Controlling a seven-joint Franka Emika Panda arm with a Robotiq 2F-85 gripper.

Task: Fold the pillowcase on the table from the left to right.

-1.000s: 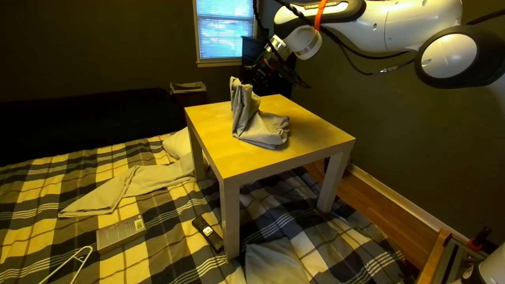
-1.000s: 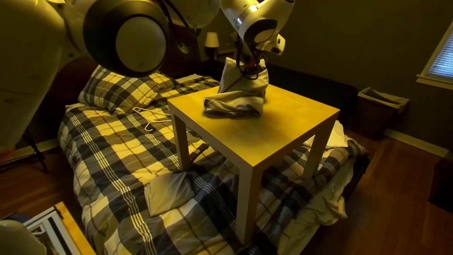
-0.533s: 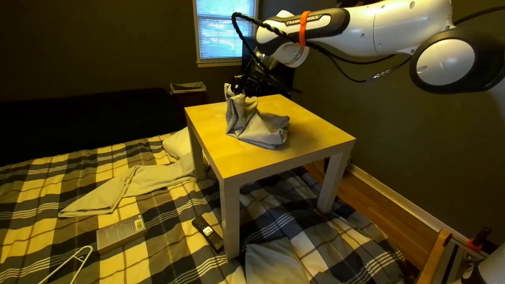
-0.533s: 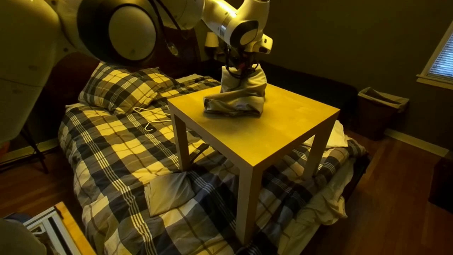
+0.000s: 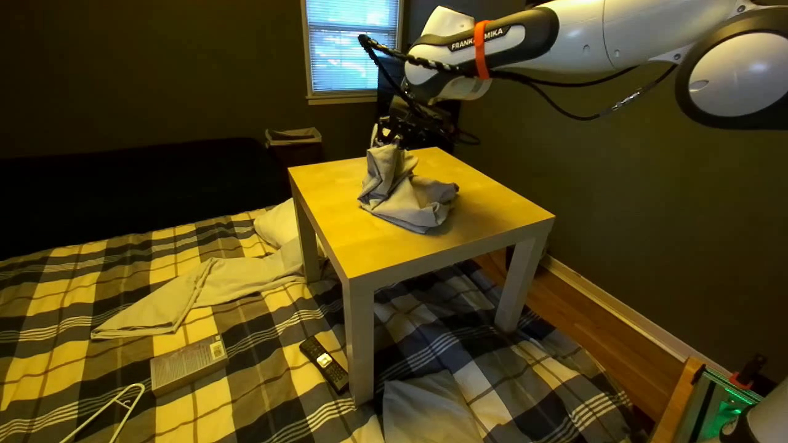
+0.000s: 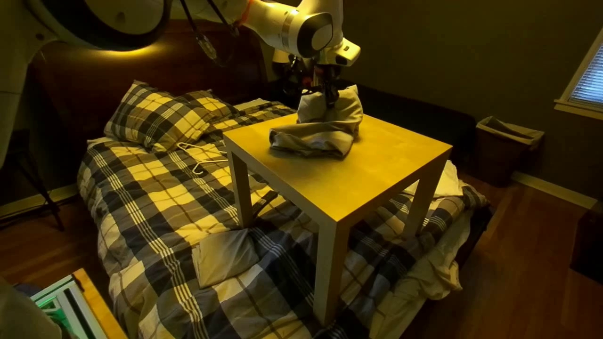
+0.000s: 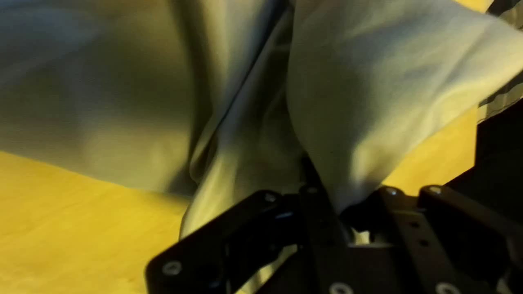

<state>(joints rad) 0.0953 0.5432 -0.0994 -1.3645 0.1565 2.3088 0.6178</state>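
Observation:
The grey pillowcase (image 5: pixel 411 203) lies bunched on the yellow-topped table (image 5: pixel 329 221), with one part raised and the rest folded low on the tabletop. In an exterior view the pillowcase (image 6: pixel 313 139) has a rolled edge lying toward the near side and a raised part behind. My gripper (image 5: pixel 392 140) is at the top of that raised part, above the table; it also shows in an exterior view (image 6: pixel 332 100). In the wrist view my gripper (image 7: pixel 341 200) is shut on a gathered piece of the pillowcase (image 7: pixel 359 81). The cloth hides part of the fingertips.
The table stands on a bed with a plaid cover (image 5: pixel 246 369). A remote control (image 5: pixel 324 364), a box (image 5: pixel 188 364), a white hanger (image 5: pixel 120 403) and folded grey cloth (image 5: pixel 428 409) lie around its legs. A laundry bin (image 6: pixel 501 150) stands beyond the table.
My gripper has come down, lowering the raised part of the pillowcase. In the last half second the cloth has also shifted slightly to the right, and the arm has changed its pose.

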